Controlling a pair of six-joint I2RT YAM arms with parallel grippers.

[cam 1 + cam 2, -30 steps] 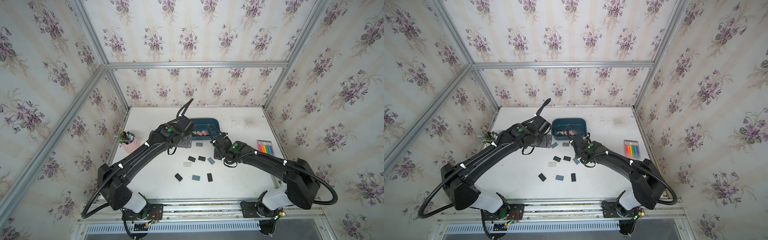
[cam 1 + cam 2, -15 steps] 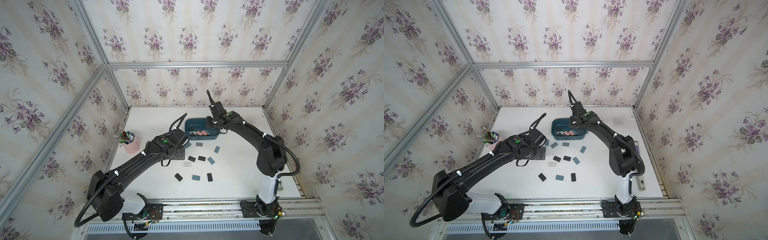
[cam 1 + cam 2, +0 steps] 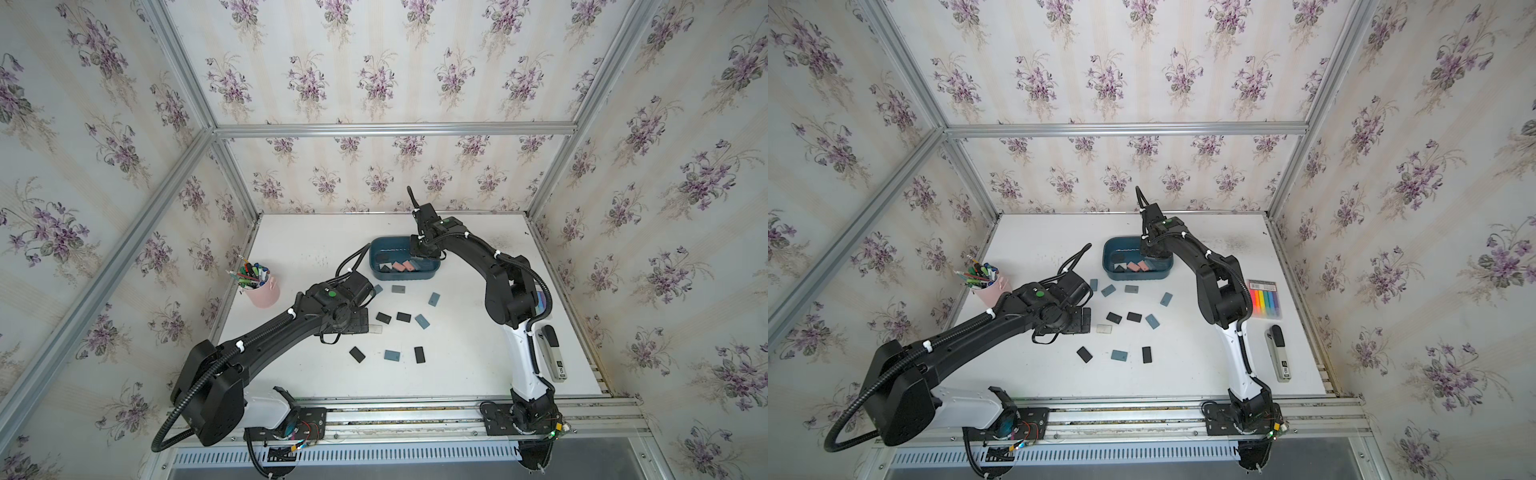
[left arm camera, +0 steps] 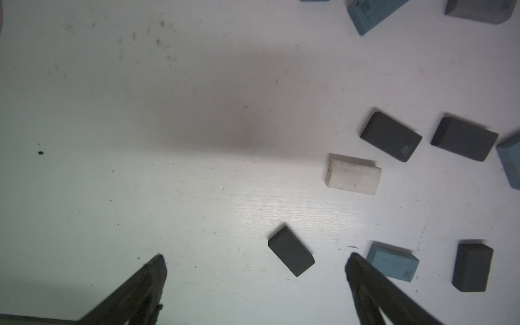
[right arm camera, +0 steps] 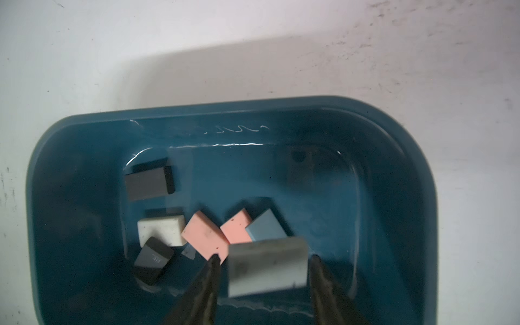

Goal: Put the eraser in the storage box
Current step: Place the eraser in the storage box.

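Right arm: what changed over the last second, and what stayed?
Right gripper swung from the loose erasers to above the box, and its jaws now stand clear of a grey eraser. Left gripper drew back from the box, open. Box, cup and loose erasers stayed put.

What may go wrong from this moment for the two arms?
The grey eraser sits blurred between the right gripper fingers above the storage box; it may land on a pink eraser and tumble. The open left gripper has one finger beside a blue eraser; descending for the black eraser may knock it.
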